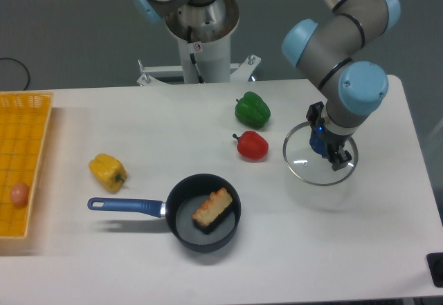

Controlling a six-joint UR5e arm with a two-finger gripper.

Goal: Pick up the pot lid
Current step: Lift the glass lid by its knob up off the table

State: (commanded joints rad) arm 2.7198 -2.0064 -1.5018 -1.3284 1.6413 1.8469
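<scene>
The pincer (328, 137) pinches the blue knob (318, 142) of the lid (302, 164), near the red pepper (252, 146), presumably because the knob offers raised, central purchase, though the grasp partly masks it and the clear glass obscures whether the rim clears the bench (311, 250).

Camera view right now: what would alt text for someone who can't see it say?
A robot gripper grips a clear lid by its blue knob. Toward the picture's left are a green pepper, a red pepper, a blue-handled pan holding a bread-like piece, and a yellow pepper.
</scene>
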